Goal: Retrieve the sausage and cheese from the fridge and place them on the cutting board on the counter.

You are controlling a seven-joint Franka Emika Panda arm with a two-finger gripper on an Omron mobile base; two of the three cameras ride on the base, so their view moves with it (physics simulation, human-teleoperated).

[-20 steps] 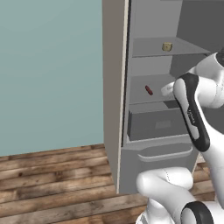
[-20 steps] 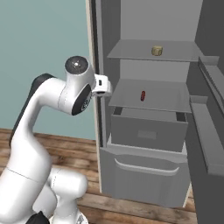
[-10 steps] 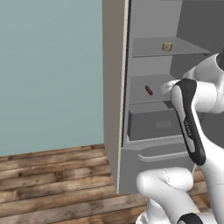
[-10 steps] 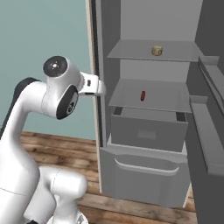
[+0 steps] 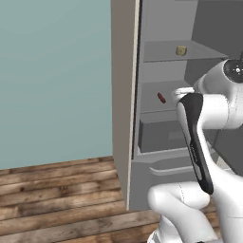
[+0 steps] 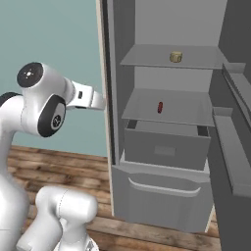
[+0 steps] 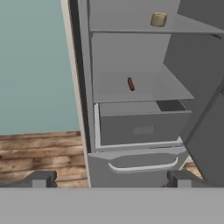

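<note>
Hand view: end effector (image 7: 109, 178) fingers apart, empty, facing open fridge (image 7: 131, 144); sausage (image 7: 130, 84) below cheese (image 7: 158, 19)

Three views, left, right, hand-level, all toward fridge (image 6: 162, 147) interior

You have the tall grey fridge (image 7: 140, 131) standing open ahead of the hand, its grey shelves and lower drawer exposed. The small red-brown sausage rod (image 7: 130, 84) lies on the middle shelf, straight ahead of the fingertips. The pale tan-yellow cheese chunk (image 7: 158, 19) sits one shelf higher, up and right.
</note>
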